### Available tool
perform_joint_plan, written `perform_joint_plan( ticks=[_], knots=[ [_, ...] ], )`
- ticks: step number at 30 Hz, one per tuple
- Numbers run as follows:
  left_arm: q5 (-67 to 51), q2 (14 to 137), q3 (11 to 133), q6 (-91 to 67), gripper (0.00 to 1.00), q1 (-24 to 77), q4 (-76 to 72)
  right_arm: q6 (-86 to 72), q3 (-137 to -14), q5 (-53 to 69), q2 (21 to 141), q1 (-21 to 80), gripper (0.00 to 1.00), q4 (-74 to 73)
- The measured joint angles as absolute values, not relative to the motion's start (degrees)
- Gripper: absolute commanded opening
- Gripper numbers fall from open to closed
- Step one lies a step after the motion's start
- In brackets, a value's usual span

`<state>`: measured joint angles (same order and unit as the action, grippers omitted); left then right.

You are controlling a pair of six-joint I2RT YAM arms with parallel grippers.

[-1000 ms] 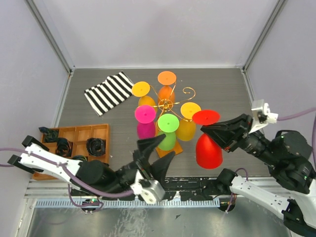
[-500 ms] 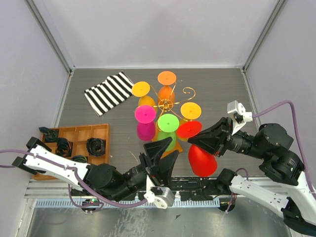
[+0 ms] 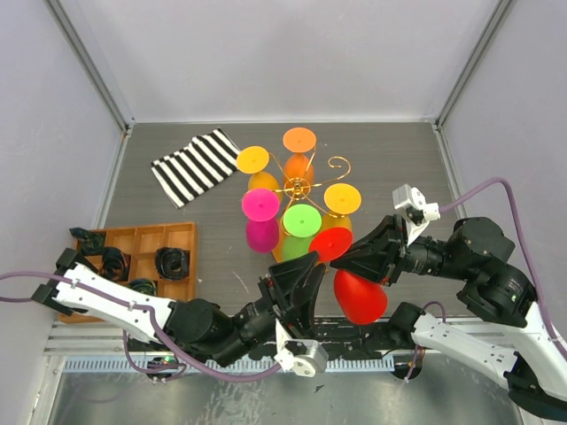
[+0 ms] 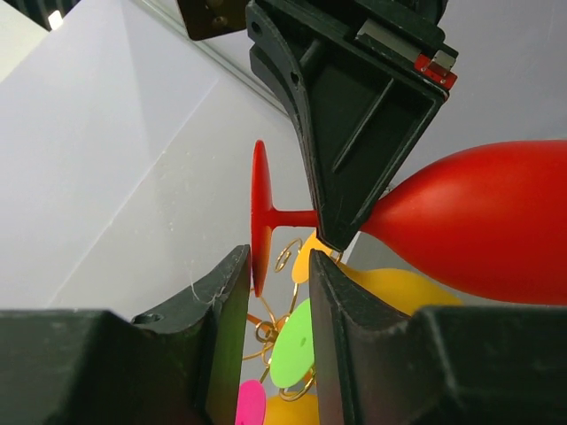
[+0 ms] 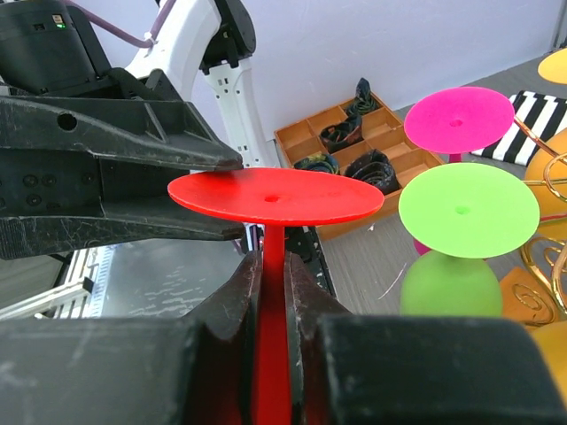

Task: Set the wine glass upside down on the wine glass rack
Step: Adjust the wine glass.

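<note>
My right gripper [image 3: 347,262] is shut on the stem of the red wine glass [image 3: 358,297], which hangs foot-up, tilted, just front-right of the rack. In the right wrist view both jaws [image 5: 273,270] pinch the red stem under the flat red foot [image 5: 275,197]. My left gripper [image 3: 299,273] is open right beside the red foot [image 3: 330,243]; in the left wrist view the foot's rim [image 4: 260,212] stands just above the gap between my fingertips [image 4: 276,292]. The gold wire rack [image 3: 299,186] holds several coloured glasses upside down, the green one [image 3: 301,220] nearest.
A striped cloth [image 3: 195,166] lies at the back left. An orange-brown compartmented tray [image 3: 142,239] with dark items sits at the left, also in the right wrist view [image 5: 372,150]. Pale walls and metal posts close in the table.
My right gripper has carried the red glass left and nearer, towards the rack's front. My left gripper has moved right to meet the foot, and its jaws have narrowed.
</note>
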<state>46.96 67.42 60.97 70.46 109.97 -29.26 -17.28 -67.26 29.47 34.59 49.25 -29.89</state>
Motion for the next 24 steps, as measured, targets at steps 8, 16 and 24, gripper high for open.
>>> perform_joint_plan(
  ticks=[8,16,24],
  knots=[
    [47.42,68.42,60.99,72.84,0.16,109.97,-32.53,-17.28,-66.61,30.35,34.61,49.25,0.01,-29.54],
    [47.7,68.42,60.97,73.43,0.0,109.97,-33.52,-16.75,-66.41,30.28,34.39,49.25,0.15,-28.97],
    [47.88,68.6,60.97,73.84,0.0,109.97,-34.5,-16.38,-66.19,29.06,33.98,49.25,0.29,-28.27]
  ],
)
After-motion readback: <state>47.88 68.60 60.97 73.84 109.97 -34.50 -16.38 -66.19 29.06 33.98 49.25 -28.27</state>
